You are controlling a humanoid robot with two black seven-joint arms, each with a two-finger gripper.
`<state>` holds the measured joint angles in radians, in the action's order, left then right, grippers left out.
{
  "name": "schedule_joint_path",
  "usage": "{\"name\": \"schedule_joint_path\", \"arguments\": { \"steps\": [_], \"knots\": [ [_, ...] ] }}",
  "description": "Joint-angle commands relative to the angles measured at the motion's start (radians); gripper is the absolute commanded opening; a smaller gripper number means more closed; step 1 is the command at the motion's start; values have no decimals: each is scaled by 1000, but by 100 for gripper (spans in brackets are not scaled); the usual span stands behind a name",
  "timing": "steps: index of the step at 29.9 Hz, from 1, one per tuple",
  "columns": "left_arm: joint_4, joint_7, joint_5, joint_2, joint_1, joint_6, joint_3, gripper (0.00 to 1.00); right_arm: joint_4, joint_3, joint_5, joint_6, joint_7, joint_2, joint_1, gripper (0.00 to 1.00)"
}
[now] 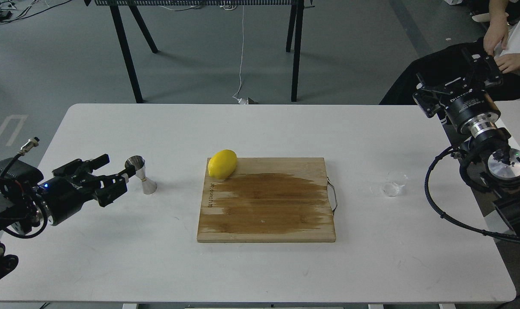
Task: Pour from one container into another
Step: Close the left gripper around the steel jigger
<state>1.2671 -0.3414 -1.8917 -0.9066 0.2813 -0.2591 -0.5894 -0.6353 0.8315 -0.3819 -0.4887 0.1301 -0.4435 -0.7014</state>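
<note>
Looking at this, I'd say we're right at the start, the reach-and-grasp step, nothing poured yet. The left gripper (129, 171) sits over the surface (114, 257), fingers spread, with one fingertip seemingly right up against the top cone of the jigger (141, 174). Whether it's actually touching or only looks that close, I can't tell from this angle. It isn't clamped on anything.

The jigger stands upright on the left side, between the left gripper and the board (266, 199). A lemon (223, 164) rests on the board's far left corner, and the wood has a big dark wet-looking patch across the middle.

The cup (390, 187) is way over on the right side of the surface, upright, well apart from the jigger with the whole board between them. It's clear enough that I can't say whether there's liquid in it.

The right gripper (474, 64) is up high past the surface's far right corner, nowhere near the cup. It's dark and seen at an awkward angle, so I can't tell how far open it is; it doesn't seem to hold anything.

My guess for the next move: the right arm has to come down and take the cup by its side, gently since it's tiny and light, while the left steadies or lifts the jigger. Then bring the two together and tip slowly, because that jigger mouth is a small target.
</note>
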Motion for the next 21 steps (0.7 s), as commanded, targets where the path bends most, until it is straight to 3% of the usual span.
{"name": "schedule_joint_path", "arguments": {
  "steps": [1,11,21],
  "knots": [
    [-139,5,-78,89,-1,-57,48,84,5,0,0,0,0,2,2,100],
    [-468,-5,-136,304,21,-120,48,84,6,-2,0,0,0,0,3,100],
    [-532,-8,-136,416,105,-118,49,83,13,0,0,0,0,2,5,100]
  ]
}}
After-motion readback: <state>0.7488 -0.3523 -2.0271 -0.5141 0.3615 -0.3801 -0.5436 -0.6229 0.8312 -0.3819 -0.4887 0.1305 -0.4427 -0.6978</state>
